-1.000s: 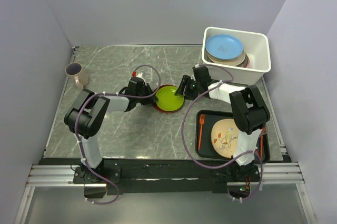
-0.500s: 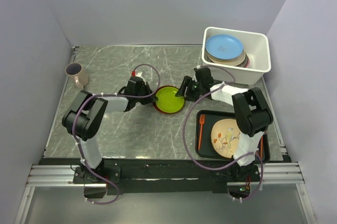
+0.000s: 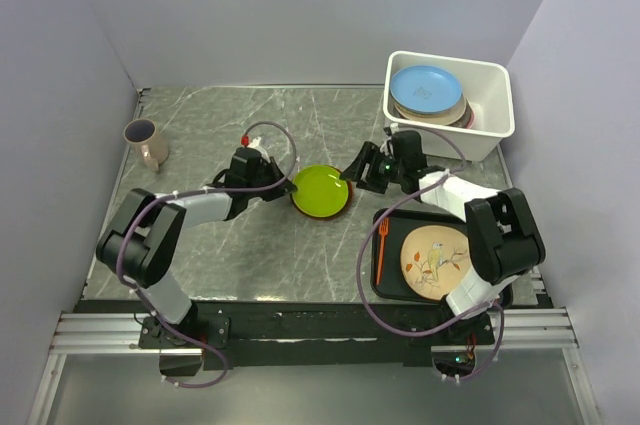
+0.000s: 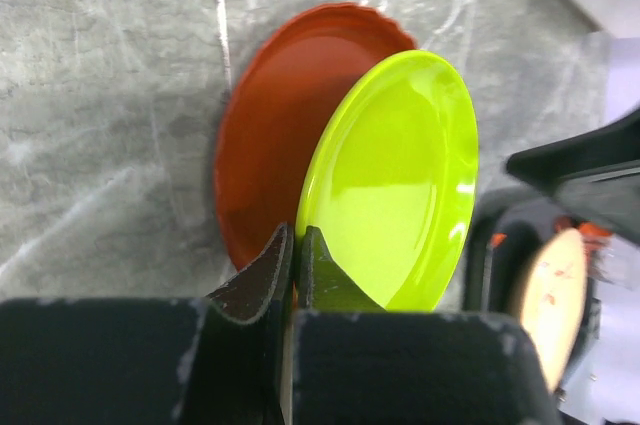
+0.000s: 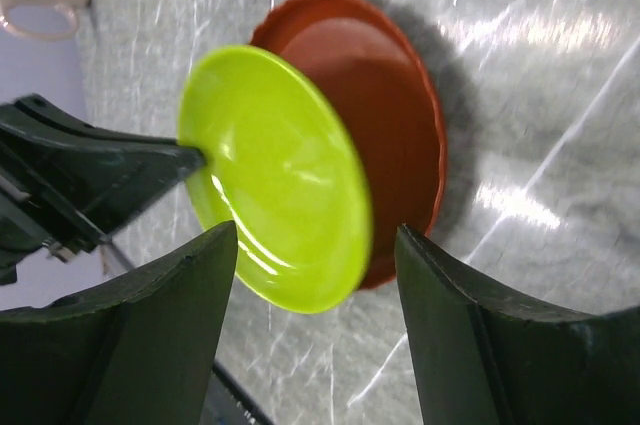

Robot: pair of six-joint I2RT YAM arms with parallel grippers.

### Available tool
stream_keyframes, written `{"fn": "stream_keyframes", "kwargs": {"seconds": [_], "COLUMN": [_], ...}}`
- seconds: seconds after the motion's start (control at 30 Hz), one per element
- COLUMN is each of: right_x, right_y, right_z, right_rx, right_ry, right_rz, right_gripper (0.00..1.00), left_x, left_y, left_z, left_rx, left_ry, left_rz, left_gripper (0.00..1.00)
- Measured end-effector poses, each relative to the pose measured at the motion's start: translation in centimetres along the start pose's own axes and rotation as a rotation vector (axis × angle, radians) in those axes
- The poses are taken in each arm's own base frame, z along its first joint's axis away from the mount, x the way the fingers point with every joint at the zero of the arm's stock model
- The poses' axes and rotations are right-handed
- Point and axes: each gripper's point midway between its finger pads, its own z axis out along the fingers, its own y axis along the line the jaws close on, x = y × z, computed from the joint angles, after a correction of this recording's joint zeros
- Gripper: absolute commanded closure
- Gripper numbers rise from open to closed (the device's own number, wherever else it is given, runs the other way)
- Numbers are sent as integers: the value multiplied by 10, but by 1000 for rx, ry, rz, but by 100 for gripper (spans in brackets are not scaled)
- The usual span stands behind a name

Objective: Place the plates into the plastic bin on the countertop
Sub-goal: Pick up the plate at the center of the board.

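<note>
L tool (image 4: 295, 245) clamped tight on yellow-green plate (image 4: 400, 175) rim, tilted up off red-orange plate (image 4: 270, 145). R tool (image 5: 312, 243) gapes wide by plate's opp. edge, gripping nothing.

No readable text, label or number shows in any view.

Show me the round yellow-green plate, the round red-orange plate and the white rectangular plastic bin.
Yellow-green plate (image 4: 395, 180): left wrist view, middle of its face.
Red-orange plate (image 4: 270, 135): left wrist view, its bare left part.
Plastic bin (image 3: 488, 95): top view, bare white inside.
</note>
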Motion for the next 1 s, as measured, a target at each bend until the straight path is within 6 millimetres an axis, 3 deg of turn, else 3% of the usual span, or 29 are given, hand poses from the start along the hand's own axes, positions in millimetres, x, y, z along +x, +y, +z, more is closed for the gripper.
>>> {"fn": "stream_keyframes", "kwargs": {"seconds": [0.27,0.7,0.8,0.9,1.0], "right_x": [12,16,19,21,21], "right_y": [9,24,25,27,32], "right_z": [-15,-25,-25,-24,-23], "right_rx": [-54,-135,-147,-163,-181], "right_ry": [15,1,3,5,5], "right_rz": [6,12,23,31,38], "right_gripper": [28,34,40,55,78], "left_x": [-17,-15,-13,-13,-11], "left_y": [-15,-32,-35,-40,-43], "left_z": [-19,-26,-27,-27,-27], "left_rx": [116,229,243,262,272], "left_ry": [-38,-14,-9,-7,-2], "left_rz": [-58,-94,-97,-91,-88], "left_gripper": [99,99,99,99,99]}}
